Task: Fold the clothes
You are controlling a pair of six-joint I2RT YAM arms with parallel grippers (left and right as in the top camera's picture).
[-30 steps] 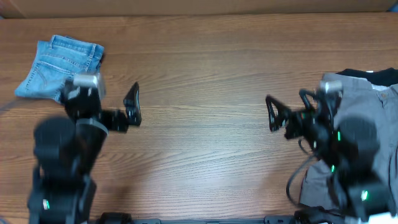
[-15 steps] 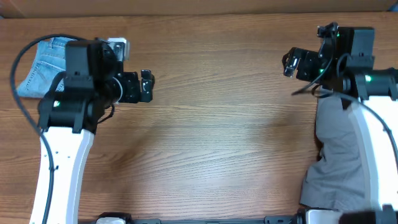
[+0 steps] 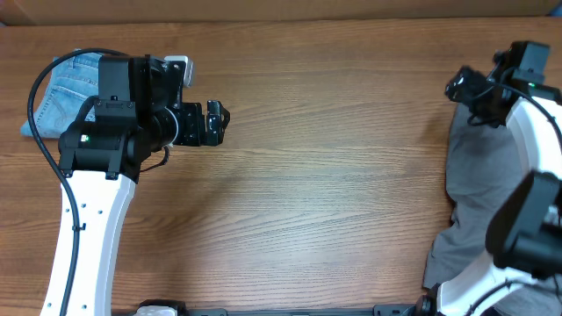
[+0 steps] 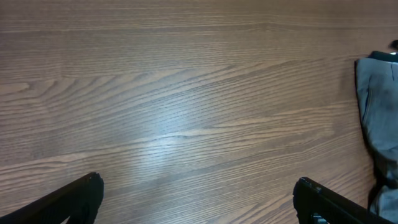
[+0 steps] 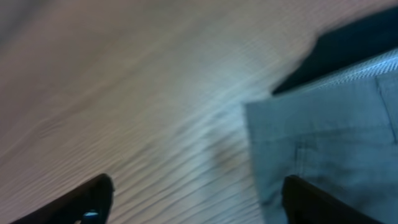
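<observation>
Both arms had shifted rightward in half a second: the right gripper (image 3: 461, 88) had swung out to the table's far right, above the top corner of the grey-khaki shorts (image 3: 479, 175), while the left gripper (image 3: 216, 123) had crept slightly toward the middle. Each tool's fingers were spread wide and held nothing, as both wrist views showed. The grey-khaki shorts lay heaped along the right edge, partly under the right arm, and the denim shorts (image 3: 61, 88) sat at the far left, behind the left arm. The right wrist view was smeared, and a black garment (image 5: 360, 28) lay just beside the grey waistband. A hurried pinch there could catch both fabrics, or only one layer, and drag the heap instead of spreading it. The wood-grain table (image 3: 334, 193) was bare across its middle with a faint sheen. Only a plain brown strip showed beyond its far edge, so little of the room could be told.
</observation>
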